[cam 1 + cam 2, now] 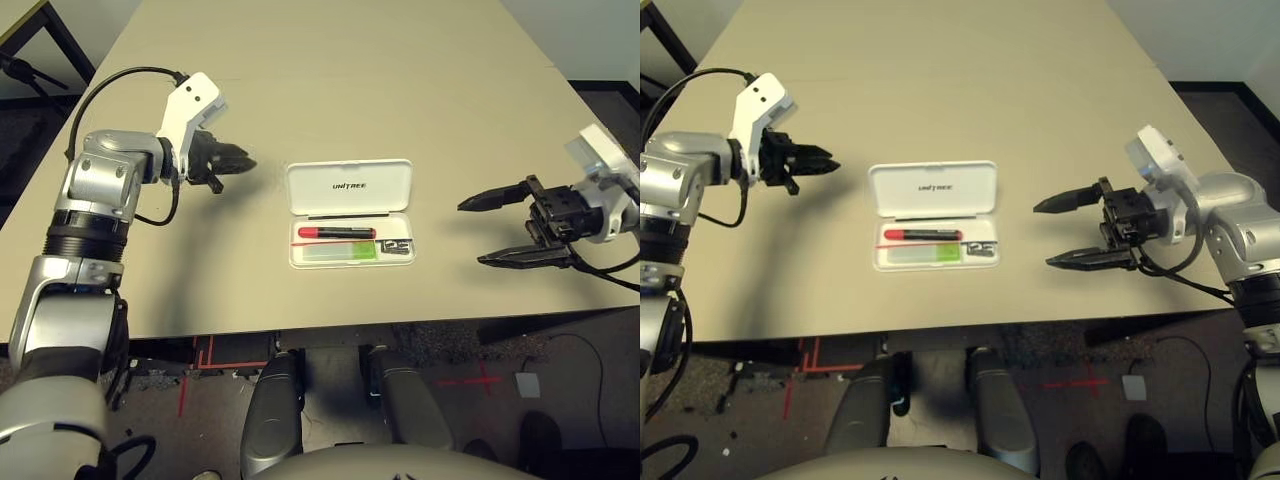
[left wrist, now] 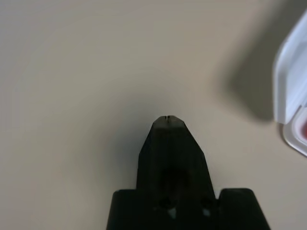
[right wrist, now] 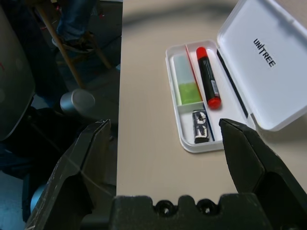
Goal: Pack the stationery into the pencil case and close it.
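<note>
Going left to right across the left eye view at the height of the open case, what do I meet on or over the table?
Left claw → case → right claw

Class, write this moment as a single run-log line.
case: lid open | marker, green bar, eraser: inside | left gripper: shut, empty | right gripper: open, empty | closing: not yet done

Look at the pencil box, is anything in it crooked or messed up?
Nothing looks spilled or broken. The marker and the green bar lie neatly in the open white case. Only the thin red pencil looks a little crooked, slanting beside the marker.
</note>
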Tool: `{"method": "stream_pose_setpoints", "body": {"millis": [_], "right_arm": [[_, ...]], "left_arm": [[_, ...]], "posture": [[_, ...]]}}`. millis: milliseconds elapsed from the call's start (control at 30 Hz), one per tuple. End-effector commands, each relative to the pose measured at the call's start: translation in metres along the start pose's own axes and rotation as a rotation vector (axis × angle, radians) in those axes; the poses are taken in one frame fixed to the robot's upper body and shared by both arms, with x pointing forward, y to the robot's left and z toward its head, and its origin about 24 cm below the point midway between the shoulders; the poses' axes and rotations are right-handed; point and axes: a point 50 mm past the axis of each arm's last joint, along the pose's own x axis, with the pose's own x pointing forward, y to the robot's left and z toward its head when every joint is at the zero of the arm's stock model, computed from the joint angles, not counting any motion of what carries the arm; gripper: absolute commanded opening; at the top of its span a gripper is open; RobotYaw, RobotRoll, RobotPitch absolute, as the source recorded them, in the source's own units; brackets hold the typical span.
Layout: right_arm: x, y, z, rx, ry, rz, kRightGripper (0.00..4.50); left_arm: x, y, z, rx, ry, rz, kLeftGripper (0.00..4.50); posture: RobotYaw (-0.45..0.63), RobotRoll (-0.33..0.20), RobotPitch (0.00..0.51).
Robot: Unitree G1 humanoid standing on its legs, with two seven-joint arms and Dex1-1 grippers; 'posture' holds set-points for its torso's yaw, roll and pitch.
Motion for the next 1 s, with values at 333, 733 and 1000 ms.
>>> {"method": "stream_pose_setpoints", "body": {"millis": [333, 733, 1000], "right_arm": [[-0.001, 0.003, 0.002, -0.018, -0.016, -0.004, 4.50], [0.002, 0.003, 0.004, -0.022, -0.027, -0.001, 4.50], [0.003, 0.000, 0.005, -0.026, -0.026, -0.001, 4.50]], "left_arm": [[0.036, -0.009, 0.022, 0.083, -0.011, -0.108, 0.02], [0.044, -0.045, 0.050, 0.242, -0.026, -0.375, 0.02], [0.027, -0.074, 0.055, 0.323, -0.005, -0.505, 0.02]], "posture": [[-0.10, 0.000, 0.172], [-0.10, 0.000, 0.175], [-0.08, 0.000, 0.174]]}}
